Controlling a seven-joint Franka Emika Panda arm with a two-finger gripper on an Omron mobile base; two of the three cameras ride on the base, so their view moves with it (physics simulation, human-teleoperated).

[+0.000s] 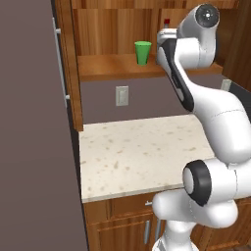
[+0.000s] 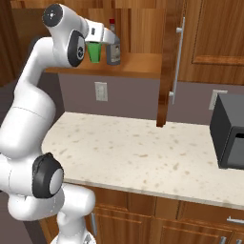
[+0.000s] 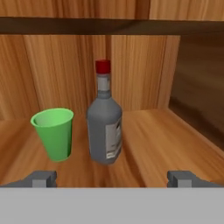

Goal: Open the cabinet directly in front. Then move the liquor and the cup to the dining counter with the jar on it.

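The gripper (image 3: 112, 177) is hanging wide open before the cabinet (image 2: 167, 62) (doors swung open), facing the liquor (image 3: 104, 124), which is standing just beside the cup (image 3: 54, 133) mid-shelf.

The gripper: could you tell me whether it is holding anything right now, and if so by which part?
Nothing is held. The gripper is open, its fingertips wide apart in front of the liquor and the cup, touching neither.
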